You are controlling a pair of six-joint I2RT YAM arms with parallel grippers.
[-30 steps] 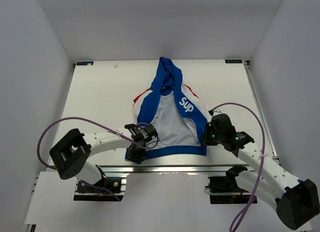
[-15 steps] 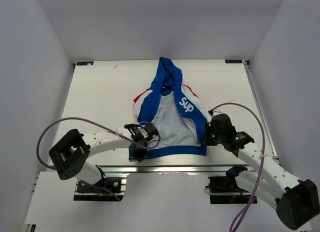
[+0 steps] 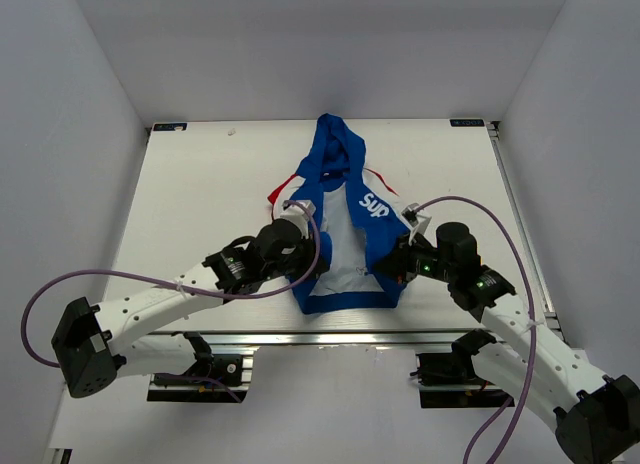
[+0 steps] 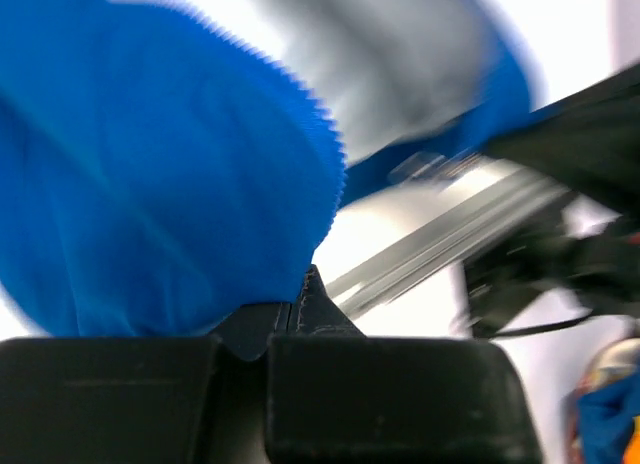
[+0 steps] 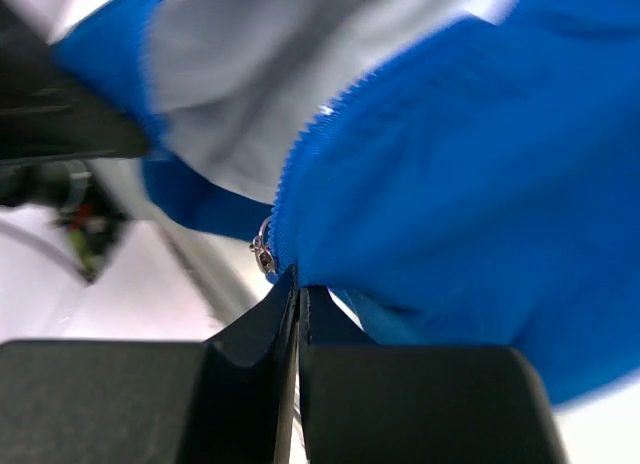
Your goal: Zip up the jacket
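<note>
The jacket (image 3: 335, 149) lies in the middle of the table, hood to the far side, royal blue with white "Sup" lettering and its white lining showing between the open fronts. My left gripper (image 3: 308, 267) is shut on the left front's blue zipper edge; the left wrist view shows its jaws (image 4: 300, 284) closed on the toothed blue fabric (image 4: 180, 184). My right gripper (image 3: 383, 266) is shut on the right front's edge. In the right wrist view its jaws (image 5: 298, 279) pinch the blue fabric (image 5: 450, 204) right beside the metal zipper slider (image 5: 262, 252).
The white table (image 3: 200, 184) stands between grey walls on three sides. An aluminium rail (image 3: 340, 334) runs along the near edge by the arm bases. Purple cables loop from both arms.
My left gripper has swung from the hem's left corner inward and up, drawing the left front toward the middle. My right gripper has moved left with its front. The jacket looks narrower.
</note>
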